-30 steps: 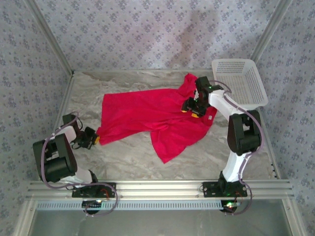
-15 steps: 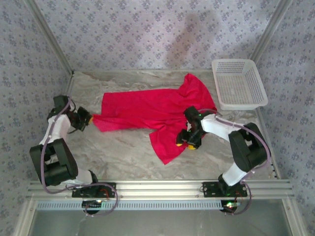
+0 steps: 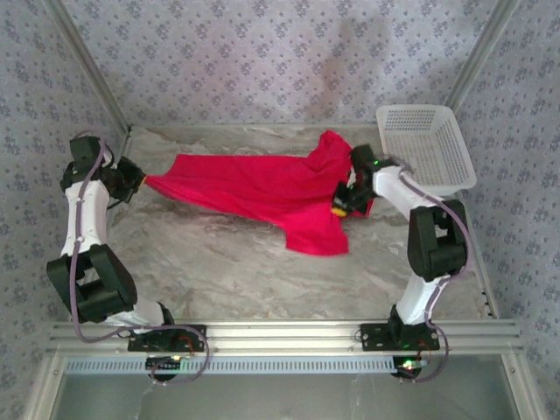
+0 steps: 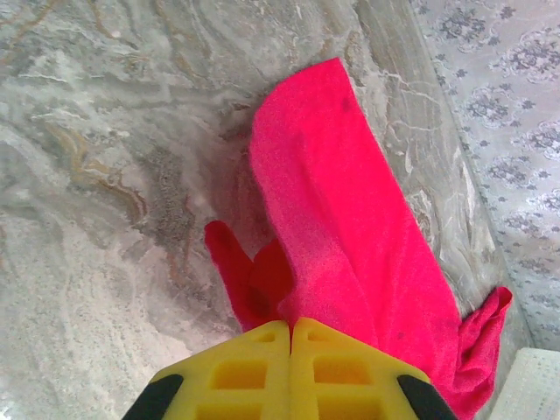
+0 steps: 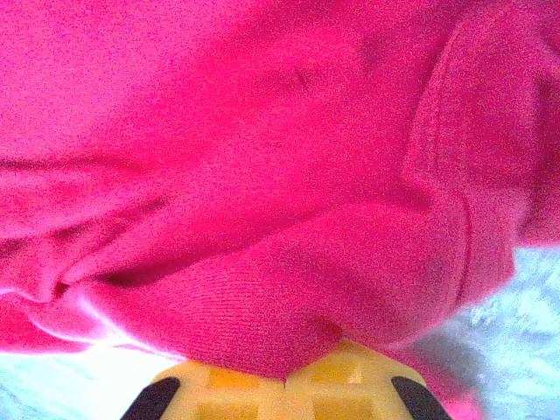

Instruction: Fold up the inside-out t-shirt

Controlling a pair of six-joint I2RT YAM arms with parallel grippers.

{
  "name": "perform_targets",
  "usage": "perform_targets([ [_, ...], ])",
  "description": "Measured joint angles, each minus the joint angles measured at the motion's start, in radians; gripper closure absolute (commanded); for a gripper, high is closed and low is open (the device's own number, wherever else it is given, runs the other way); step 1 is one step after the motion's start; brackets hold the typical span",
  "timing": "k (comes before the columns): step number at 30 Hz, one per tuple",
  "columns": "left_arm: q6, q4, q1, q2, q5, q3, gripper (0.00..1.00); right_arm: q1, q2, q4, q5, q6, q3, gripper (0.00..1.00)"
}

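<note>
Both arms have swung toward the far side of the table (image 3: 219,262) since half a second ago, pulling the red t-shirt (image 3: 254,184) out long between them. From the top external camera, the left gripper (image 3: 140,179) sits near the far left corner with the shirt's left tip pinched in it, and the right gripper (image 3: 341,203) is clamped on cloth at the shirt's right end, just beside the white basket (image 3: 464,171). The shirt stretches across the far half of the table, one flap hanging toward the near side. At the left wrist, the yellow fingers of the left gripper (image 4: 290,328) meet tight on a bunched edge of the t-shirt (image 4: 350,219), which runs away over the marbled table (image 4: 105,175) toward the patterned wall (image 4: 507,87). At the right wrist, the right gripper (image 5: 284,378) is closed, a fold of t-shirt (image 5: 262,175) caught where its fingers meet.
</note>
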Motion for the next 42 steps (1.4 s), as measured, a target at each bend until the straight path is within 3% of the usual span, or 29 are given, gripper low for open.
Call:
perform_targets([
  [4, 0.004, -0.007, 0.011, 0.004, -0.003, 0.027, 1.0, -0.072, -0.104, -0.038, -0.004, -0.04, 0.1, 1.0],
  [9, 0.005, 0.009, 0.011, -0.013, -0.018, -0.023, 1.0, -0.108, -0.21, -0.058, -0.016, -0.063, 0.033, 1.0],
  [14, 0.014, 0.002, 0.014, -0.041, -0.049, -0.129, 1.0, -0.114, -0.184, -0.071, -0.045, -0.066, -0.109, 1.0],
  [19, 0.023, -0.016, 0.025, -0.05, -0.076, -0.142, 1.0, -0.117, -0.193, -0.118, -0.062, -0.074, -0.082, 1.0],
  [26, 0.066, -0.101, 0.052, -0.074, -0.161, -0.012, 1.0, -0.139, -0.249, -0.185, -0.083, -0.085, 0.053, 1.0],
  [31, 0.069, -0.118, 0.097, -0.069, -0.139, 0.086, 1.0, -0.179, -0.277, -0.219, -0.115, -0.096, 0.087, 1.0],
  [42, 0.025, -0.009, -0.014, -0.066, -0.096, -0.121, 1.0, -0.154, -0.268, -0.143, -0.225, -0.033, 0.006, 1.0],
])
